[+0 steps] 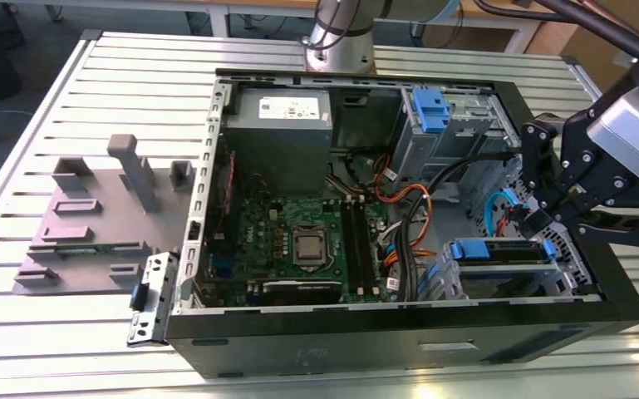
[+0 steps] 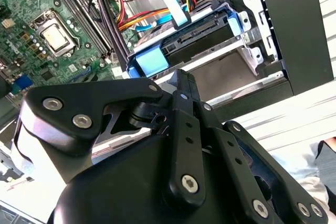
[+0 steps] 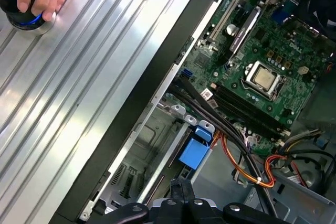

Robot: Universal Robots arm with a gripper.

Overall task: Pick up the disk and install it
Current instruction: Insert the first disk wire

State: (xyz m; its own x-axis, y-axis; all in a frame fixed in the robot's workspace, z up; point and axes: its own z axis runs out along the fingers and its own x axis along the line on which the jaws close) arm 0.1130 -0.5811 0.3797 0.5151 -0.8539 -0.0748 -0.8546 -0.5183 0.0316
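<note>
Currently gripper (image 2: 181, 80), jaws seemingly closed and empty, hangs near the disk (image 2: 195, 36) in its bay (image 2: 251, 53); off-centre push could skew it or snag cables (image 2: 139, 20).

A slatted metal table (image 1: 31, 166) lies below the gripper (image 1: 537, 219), glare on its slats, with grey floor (image 1: 42, 37) and a white-legged desk (image 1: 255, 6) well beyond it.

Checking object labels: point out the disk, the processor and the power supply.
disk (image 1: 505, 253): exterior view, middle of its body.
processor (image 1: 307, 246): exterior view, its metal lid.
power supply (image 1: 277, 145): exterior view, its grey side.
</note>
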